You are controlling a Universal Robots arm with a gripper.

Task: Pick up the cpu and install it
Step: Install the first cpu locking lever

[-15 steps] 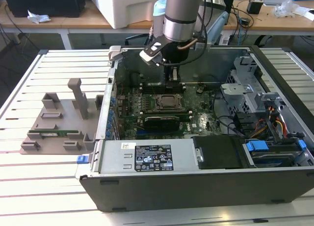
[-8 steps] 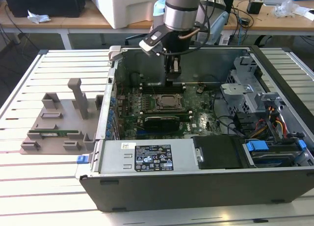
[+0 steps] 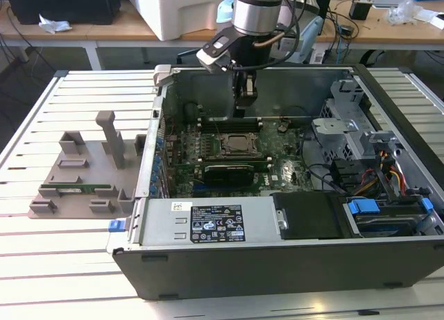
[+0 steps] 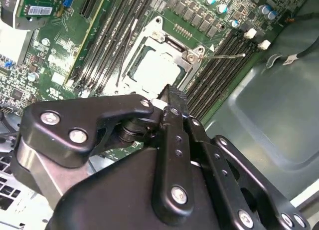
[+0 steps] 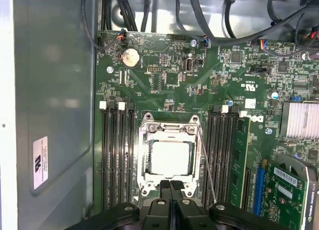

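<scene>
The cpu (image 5: 170,158) is pale silvery-grey, ringed by a bright silver socket frame (image 5: 145,155) on the green motherboard (image 5: 164,85), which is speckled with small black chips and lined with black memory slots (image 5: 117,155). The gripper (image 5: 171,185) is matt black with silver screw heads. The case (image 3: 277,271) is dark grey, with a white label (image 3: 216,223) and blue tabs (image 3: 362,209). The table (image 3: 69,264) is striped in pale slats. The fixture (image 3: 80,173) on the exterior view's left is plain grey.

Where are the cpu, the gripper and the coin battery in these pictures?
cpu (image 5: 170,158), first wrist view, middle of its silvery top.
gripper (image 5: 170,184), first wrist view, between its closed fingertips.
coin battery (image 5: 130,56), first wrist view, centre of its round face.
</scene>
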